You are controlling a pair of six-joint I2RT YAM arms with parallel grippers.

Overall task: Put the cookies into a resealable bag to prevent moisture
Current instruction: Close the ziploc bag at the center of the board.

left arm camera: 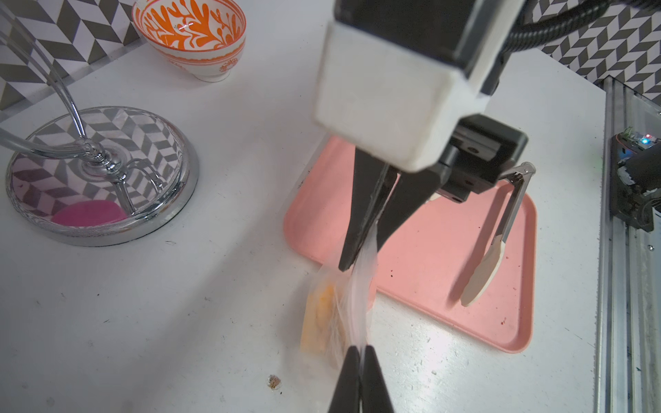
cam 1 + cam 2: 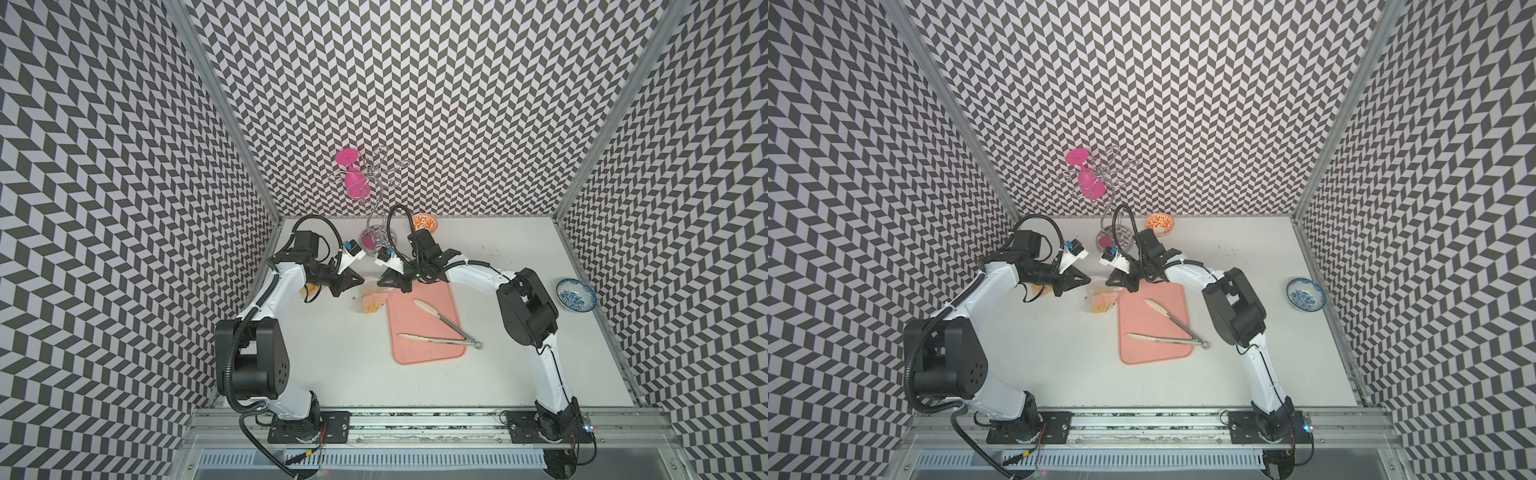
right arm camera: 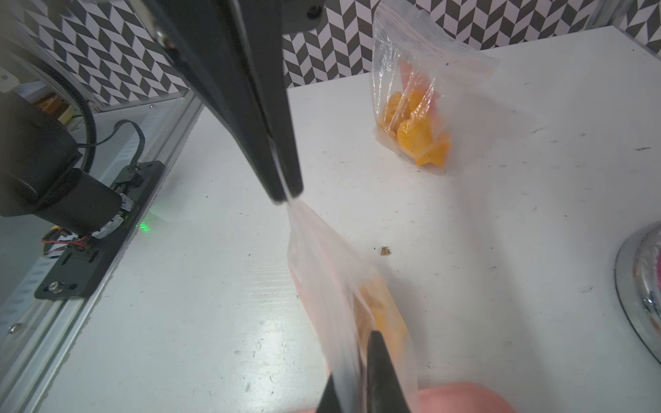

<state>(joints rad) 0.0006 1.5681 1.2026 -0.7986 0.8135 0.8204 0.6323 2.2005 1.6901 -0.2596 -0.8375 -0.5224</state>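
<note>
The left gripper (image 3: 285,196) has its jaws pressed together, pinching one top corner of the clear bag (image 3: 329,271). The right gripper (image 1: 361,257) has its jaws likewise closed on the opposite corner, and the film is stretched taut between the two. The cookies (image 1: 318,318) (yellow-orange, shapes blurred) sit in the bag's lower part, just beside the edge of the pink tray (image 2: 419,332). A second bag (image 3: 411,89), also holding biscuits, lies apart on the table (image 2: 332,365)
</note>
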